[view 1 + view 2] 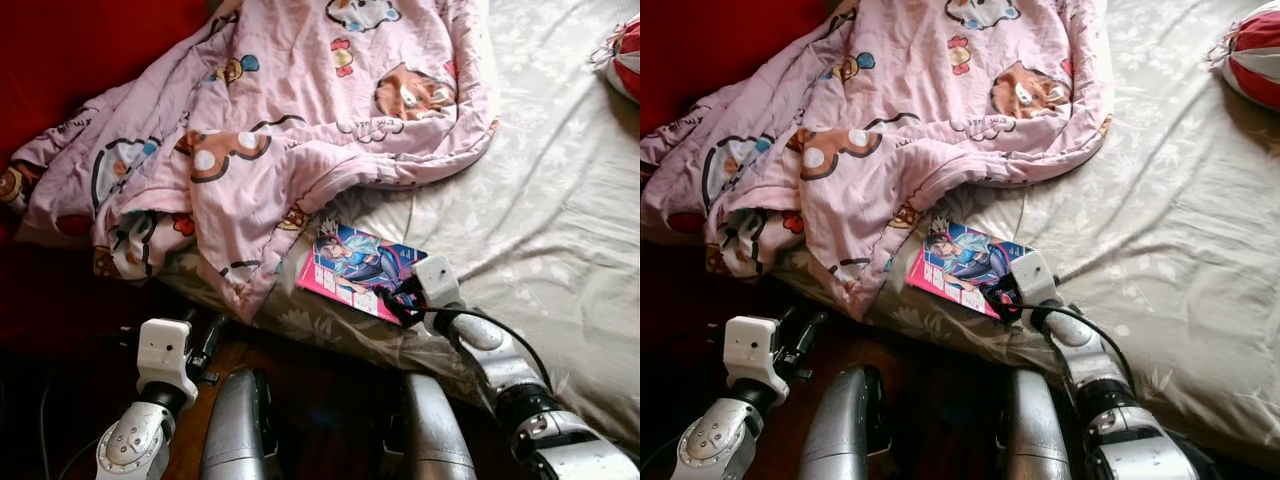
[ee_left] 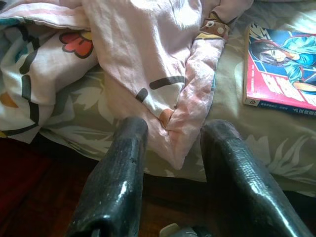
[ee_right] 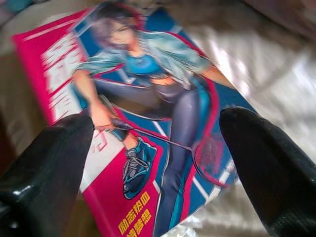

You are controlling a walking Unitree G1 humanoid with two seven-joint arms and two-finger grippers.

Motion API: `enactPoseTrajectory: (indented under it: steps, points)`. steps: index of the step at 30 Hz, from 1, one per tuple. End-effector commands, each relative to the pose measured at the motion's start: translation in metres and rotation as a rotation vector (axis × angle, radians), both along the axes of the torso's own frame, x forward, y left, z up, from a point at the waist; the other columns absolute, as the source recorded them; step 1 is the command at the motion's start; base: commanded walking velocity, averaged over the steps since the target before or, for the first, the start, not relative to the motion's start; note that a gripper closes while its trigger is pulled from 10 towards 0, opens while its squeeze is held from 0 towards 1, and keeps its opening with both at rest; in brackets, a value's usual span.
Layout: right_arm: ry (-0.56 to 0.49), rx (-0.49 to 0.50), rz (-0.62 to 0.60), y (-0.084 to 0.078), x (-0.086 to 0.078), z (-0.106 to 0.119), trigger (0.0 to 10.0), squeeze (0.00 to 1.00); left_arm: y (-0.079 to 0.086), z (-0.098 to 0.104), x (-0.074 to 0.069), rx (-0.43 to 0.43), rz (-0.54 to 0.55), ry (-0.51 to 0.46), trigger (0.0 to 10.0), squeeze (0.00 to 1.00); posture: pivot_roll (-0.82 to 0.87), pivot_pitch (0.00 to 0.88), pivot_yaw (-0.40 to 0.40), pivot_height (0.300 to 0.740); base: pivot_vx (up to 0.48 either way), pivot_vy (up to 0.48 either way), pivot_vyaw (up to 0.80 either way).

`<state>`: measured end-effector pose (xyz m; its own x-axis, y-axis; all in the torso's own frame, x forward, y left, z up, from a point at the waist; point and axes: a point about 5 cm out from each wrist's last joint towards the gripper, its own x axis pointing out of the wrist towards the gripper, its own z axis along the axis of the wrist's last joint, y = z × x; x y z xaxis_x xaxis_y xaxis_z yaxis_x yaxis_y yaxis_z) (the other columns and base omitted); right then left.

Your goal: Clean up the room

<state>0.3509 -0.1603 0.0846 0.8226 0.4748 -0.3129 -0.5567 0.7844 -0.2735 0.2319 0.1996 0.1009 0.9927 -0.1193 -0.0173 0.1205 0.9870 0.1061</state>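
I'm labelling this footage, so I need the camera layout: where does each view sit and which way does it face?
Left eye, right eye: on the head, looking down at the bed edge, pink blanket and book; both arms and legs show.
Left wrist: on the left arm, along the left gripper toward the blanket's hanging edge.
Right wrist: on the right arm, along the right gripper, jaws open over the book's cover.
All four share the book.

Readable text: a little.
My right wrist view shows yellow and white characters on the book (image 3: 148, 123) cover, the yellow ones including "励志热血".
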Motion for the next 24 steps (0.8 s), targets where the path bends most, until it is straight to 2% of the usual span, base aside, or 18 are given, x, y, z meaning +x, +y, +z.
enactPoseTrajectory:
  steps: [1, 3, 4, 5, 7, 9, 15, 24]
  points:
    - [0.047, -0.054, 0.06, -0.003, -0.007, -0.011, 10.0, 1.0, 0.005, -0.005, -0.006, -0.006, 0.013, 0.034, 10.0, 0.0, 0.07, 0.393, 0.004, 0.601, 0.0, 0.0, 0.0]
    - [0.05, -0.08, 0.058, -0.008, -0.006, -0.009, 10.0, 1.0, 0.005, -0.005, -0.006, -0.006, 0.013, 0.038, 10.0, 0.0, 0.07, 0.391, 0.005, 0.601, 0.0, 0.0, 0.0]
    - [0.067, -0.107, 0.075, -0.011, -0.005, -0.009, 10.0, 0.27, 0.005, -0.005, -0.006, -0.006, 0.012, 0.042, 10.0, 0.0, 0.06, 0.388, 0.006, 0.601, 0.0, 0.0, 0.0]
    - [0.093, -0.165, 0.099, -0.017, -0.006, -0.01, 10.0, 0.0, 0.005, -0.005, -0.007, -0.006, 0.01, 0.045, 10.0, 0.0, 0.06, 0.388, 0.006, 0.601, 0.0, 0.0, 0.0]
    - [0.093, -0.165, 0.099, -0.017, -0.006, -0.01, 10.0, 0.0, 0.005, -0.005, -0.007, -0.006, 0.01, 0.045, 10.0, 0.0, 0.06, 0.388, 0.006, 0.601, 0.0, 0.0, 0.0]
    - [0.111, -0.236, 0.074, -0.025, -0.006, -0.012, 10.0, 0.0, 0.005, -0.005, -0.006, -0.005, 0.008, 0.047, 10.0, 0.0, 0.07, 0.377, 0.009, 0.601, 0.0, 0.0, 0.0]
    - [0.145, -0.249, 0.041, -0.03, -0.008, -0.017, 10.0, 0.0, 0.005, -0.005, -0.006, -0.006, 0.005, 0.047, 10.0, 0.0, 0.07, 0.368, 0.012, 0.601, 0.0, 0.0, 0.0]
    - [0.219, -0.292, 0.073, -0.036, -0.016, -0.028, 10.0, 0.0, 0.007, -0.005, -0.003, -0.003, 0.005, 0.051, 10.0, 0.0, 0.07, 0.366, 0.014, 0.601, 0.0, 0.0, 0.0]
